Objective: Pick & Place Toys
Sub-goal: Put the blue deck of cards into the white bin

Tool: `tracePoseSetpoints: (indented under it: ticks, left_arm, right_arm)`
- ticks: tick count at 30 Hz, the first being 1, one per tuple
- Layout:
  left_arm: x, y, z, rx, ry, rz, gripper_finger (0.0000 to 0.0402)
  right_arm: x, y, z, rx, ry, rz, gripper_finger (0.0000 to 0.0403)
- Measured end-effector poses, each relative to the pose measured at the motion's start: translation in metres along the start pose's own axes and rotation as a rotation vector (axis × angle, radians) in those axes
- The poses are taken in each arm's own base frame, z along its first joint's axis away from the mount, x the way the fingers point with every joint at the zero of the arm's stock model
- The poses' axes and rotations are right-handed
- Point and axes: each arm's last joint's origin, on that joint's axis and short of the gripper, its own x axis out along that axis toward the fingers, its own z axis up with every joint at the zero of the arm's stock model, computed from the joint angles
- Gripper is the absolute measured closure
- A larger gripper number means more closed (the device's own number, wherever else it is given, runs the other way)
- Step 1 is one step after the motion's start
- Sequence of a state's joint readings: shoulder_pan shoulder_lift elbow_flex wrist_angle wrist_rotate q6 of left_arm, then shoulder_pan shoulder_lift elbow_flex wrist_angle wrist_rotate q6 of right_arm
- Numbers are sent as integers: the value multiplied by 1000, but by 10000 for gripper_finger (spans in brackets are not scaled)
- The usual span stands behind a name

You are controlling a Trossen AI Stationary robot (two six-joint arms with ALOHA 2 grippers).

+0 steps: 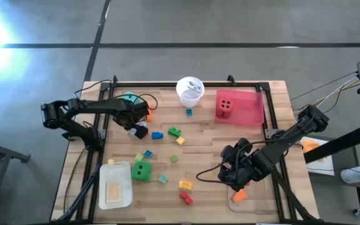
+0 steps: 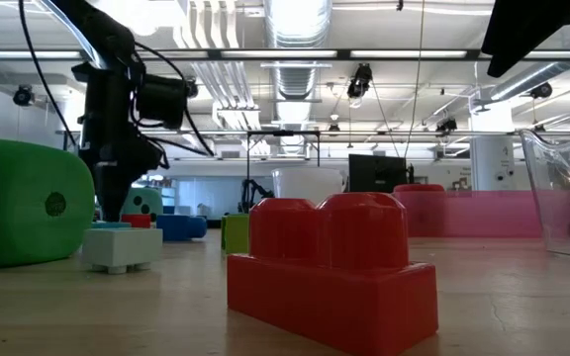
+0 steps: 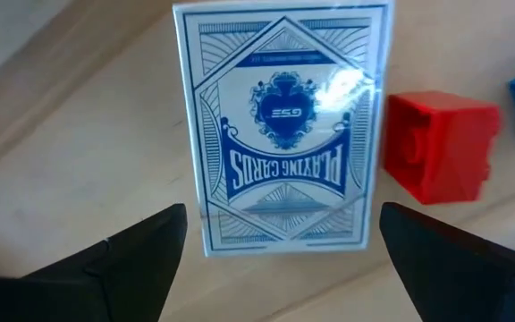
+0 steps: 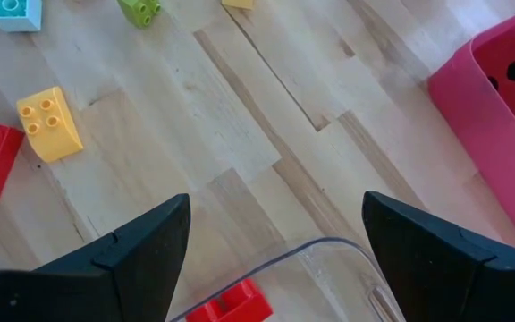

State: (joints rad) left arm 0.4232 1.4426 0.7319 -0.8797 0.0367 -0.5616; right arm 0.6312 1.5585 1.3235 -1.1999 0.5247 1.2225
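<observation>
- The wooden table [image 1: 205,156], framed by black rails, carries a scatter of bright plastic bricks and dice.
- The left gripper [image 1: 137,129] hangs over the table's far left part, jaws spread and holding nothing; directly below it lies a blue-and-white deck of cards [image 3: 282,125] printed "PLAYING CARDS", with a red brick [image 3: 441,146] just beside it.
- The right gripper [image 1: 235,177] hovers at the near right, over the edge of a clear tray [image 1: 255,203], jaws likewise released and empty.
- A pink tray [image 1: 250,107] at the far right holds a red die [image 1: 224,107] with dark dots.
- The clear tray holds an orange brick [image 1: 239,195]; the right wrist view also shows a red piece [image 4: 231,304] inside its rim.
- A white tray [image 1: 115,185] at the near left contains a flat tan piece [image 1: 113,192].
- A green die [image 1: 141,171] with black dots sits just right of the white tray.
- A white cup [image 1: 190,90] stands at the far middle, a small teal brick [image 1: 189,112] near it.
- A teal die [image 1: 130,98] shows partly behind the left arm.
- Mid-table lie a blue brick [image 1: 157,134], a green brick [image 1: 175,132] and a small yellow brick [image 1: 180,140].
- Toward the near edge sit a yellow brick [image 1: 185,184] and a red studded brick [image 1: 185,198], the latter looming in the low view.
</observation>
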Motion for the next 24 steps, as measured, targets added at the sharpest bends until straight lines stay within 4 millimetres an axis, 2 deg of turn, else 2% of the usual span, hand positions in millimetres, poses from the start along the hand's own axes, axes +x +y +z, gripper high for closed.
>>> tracePoseSetpoints:
  ticks: [7, 10, 17, 24]
  left_arm:
    - [19, -4, 6, -10, 58, 35, 29]
    - [25, -6, 10, 42, 79, 38, 29]
    - [24, -7, 11, 104, 67, 38, 33]
    - [20, -6, 9, 90, 42, 37, 97]
  right_arm:
    - [0, 0, 0, 0, 0, 0, 78]
    - [0, 0, 0, 0, 1, 0, 78]
    - [0, 0, 0, -8, 1, -1, 78]
    - [1, 0, 0, -21, 1, -3, 78]
